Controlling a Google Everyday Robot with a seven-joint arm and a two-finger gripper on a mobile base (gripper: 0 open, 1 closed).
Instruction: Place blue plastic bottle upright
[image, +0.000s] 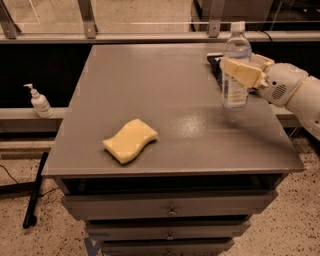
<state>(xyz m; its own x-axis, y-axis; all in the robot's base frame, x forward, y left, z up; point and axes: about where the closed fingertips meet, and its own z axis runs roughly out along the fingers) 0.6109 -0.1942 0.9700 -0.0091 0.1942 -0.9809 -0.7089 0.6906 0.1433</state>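
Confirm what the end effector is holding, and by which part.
The blue plastic bottle, upright, clamped by the end effector around its upper body, below the shoulder.

One blue plastic bottle (234, 95), clasped by one gripper (239, 70) at the far right of one table (150, 85); one yellow sponge (131, 140); one pump-dispenser bottle (39, 101); possibly one dark bag (215, 61).

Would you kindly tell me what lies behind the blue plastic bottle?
A dark bag peeks out beside the blue plastic bottle; the rest is covered by the bottle and the hand gripping its middle.
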